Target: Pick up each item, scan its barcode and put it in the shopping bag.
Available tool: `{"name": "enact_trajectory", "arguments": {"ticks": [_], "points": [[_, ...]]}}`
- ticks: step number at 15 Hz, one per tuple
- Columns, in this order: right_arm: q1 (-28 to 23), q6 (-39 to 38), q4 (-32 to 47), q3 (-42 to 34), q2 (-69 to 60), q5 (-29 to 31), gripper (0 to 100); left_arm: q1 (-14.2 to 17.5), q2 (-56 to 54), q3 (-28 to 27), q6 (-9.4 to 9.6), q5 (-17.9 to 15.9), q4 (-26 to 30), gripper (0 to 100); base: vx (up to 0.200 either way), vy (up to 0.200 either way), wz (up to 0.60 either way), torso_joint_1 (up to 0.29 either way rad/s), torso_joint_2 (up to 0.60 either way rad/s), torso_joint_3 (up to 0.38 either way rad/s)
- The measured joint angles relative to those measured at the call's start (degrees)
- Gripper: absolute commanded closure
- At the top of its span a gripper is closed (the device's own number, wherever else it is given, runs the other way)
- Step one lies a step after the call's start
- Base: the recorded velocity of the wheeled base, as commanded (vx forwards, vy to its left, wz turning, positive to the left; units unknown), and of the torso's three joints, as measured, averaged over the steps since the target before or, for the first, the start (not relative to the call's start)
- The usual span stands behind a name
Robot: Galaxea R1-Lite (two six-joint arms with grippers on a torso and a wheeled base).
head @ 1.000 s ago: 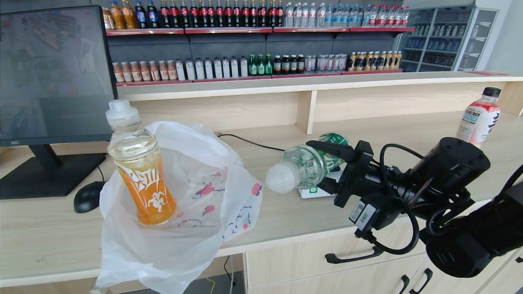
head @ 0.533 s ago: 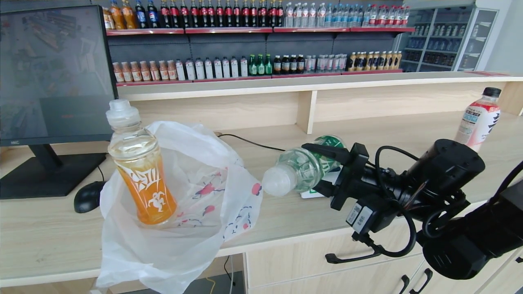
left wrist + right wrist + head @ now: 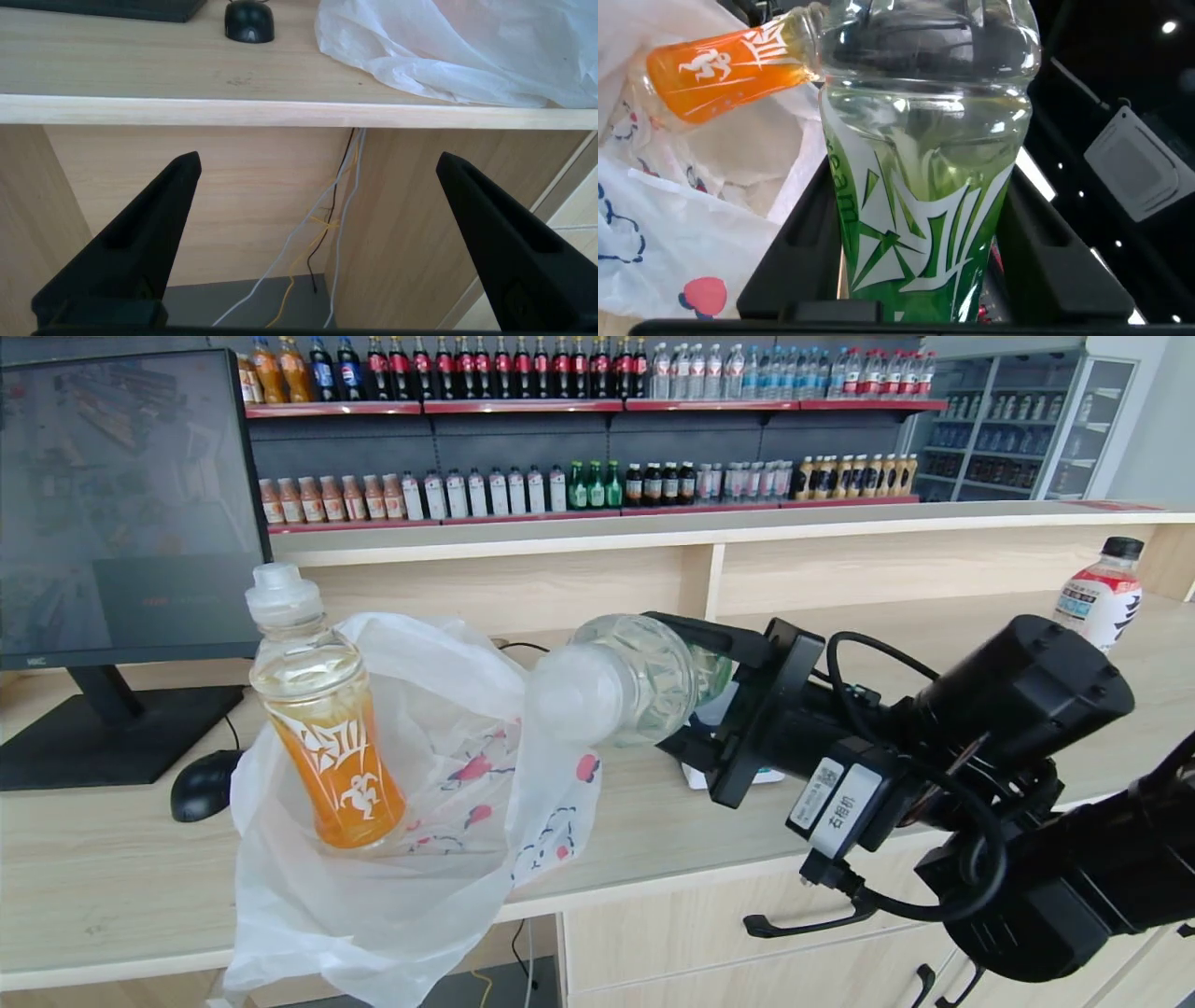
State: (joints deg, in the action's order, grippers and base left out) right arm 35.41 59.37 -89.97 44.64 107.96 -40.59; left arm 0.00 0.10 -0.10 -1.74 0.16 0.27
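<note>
Green-labelled bottle [image 3: 635, 686], clenched sideways in the right jaws above the surface [image 3: 653, 840], cap at the shopping bag [image 3: 439, 896] rim; left jaws released, empty; risk: cap may snag limp plastic or knock the upright orange drink bottle [image 3: 322, 747] over.

Green-label bottle [image 3: 624, 683], clear w/ pale liquid, is lying horizontal in the air, clamped between the right gripper [image 3: 658, 679] fingers, cap end pointing at the shopping bag [image 3: 495, 803]. Bag, white plastic w/ red prints, is sitting open at the bench [image 3: 112, 877] front edge, left of centre, sagging over it. Orange drink bottle [image 3: 322, 728] is standing upright inside. Pink-label bottle [image 3: 1100, 593] is standing upright nr the far right end.
</note>
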Motion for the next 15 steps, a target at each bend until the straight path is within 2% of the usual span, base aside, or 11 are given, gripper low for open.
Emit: {"name": "enact_trajectory", "arguments": {"ticks": [2, 7, 12, 13, 15], "points": [[0.44, -3.58, 0.00, -0.05, -2.12, 1.82, 100, 0.00, 0.00, 0.00, 0.00, -0.02, 0.00, 0, 0.000, 0.000, 0.00, 0.000, 0.00, 0.000], [0.57, -19.22, 0.05, -2.19, -7.69, 13.04, 100, 0.00, 0.00, 0.00, 0.05, 0.00, -0.02, 0, 0.000, 0.000, 0.00, 0.000, 0.00, 0.000], [0.35, -49.71, 0.06, -7.57, -11.85, 37.84, 100, 0.00, 0.00, 0.00, 0.09, 0.00, -0.02, 0, 0.000, 0.000, 0.00, 0.000, 0.00, 0.000], [0.06, -53.32, 0.02, -8.23, -12.04, 41.96, 100, 0.00, 0.00, 0.00, 0.09, 0.00, -0.02, 0, 0.000, 0.000, 0.00, 0.000, 0.00, 0.000], [-0.46, -56.00, 0.16, -10.02, -12.02, 44.56, 100, 0.00, 0.00, 0.00, 0.09, -0.02, -0.02, 0, 0.000, 0.000, 0.00, 0.000, 0.00, 0.000]]}}
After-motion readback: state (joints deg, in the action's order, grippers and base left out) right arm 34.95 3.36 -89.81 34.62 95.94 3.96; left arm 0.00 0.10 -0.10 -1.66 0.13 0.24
